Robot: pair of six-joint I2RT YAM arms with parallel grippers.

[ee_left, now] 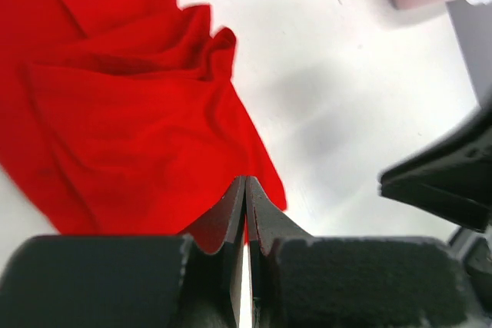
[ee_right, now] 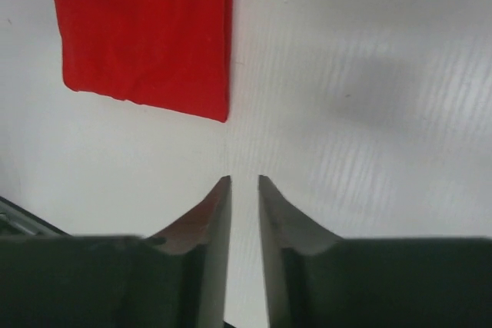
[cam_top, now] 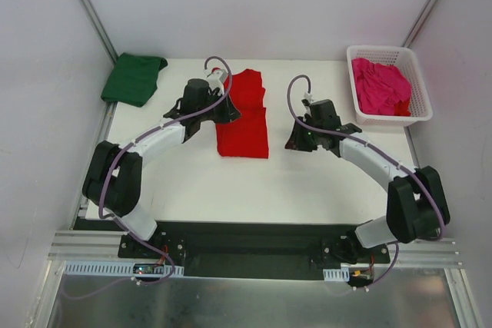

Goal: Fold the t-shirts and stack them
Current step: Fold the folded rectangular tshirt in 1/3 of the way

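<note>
Curving inward, left claw (ee_left: 245, 183) shut empty above red t-shirt (ee_left: 131, 105).

The white table (cam_top: 307, 182) bears a red t-shirt (cam_top: 243, 124), a green t-shirt (cam_top: 134, 78) and a white basket (cam_top: 419, 94).

— Containers on the worktop (cam_top: 307, 182)?
— One white plastic lattice basket (cam_top: 383, 49), upright, at the far right corner, near the right edge.
— Surroundings?
— Pale walls (cam_top: 269, 5) on three sides. Aluminium rails (cam_top: 84, 255) run along the near edge.
</note>
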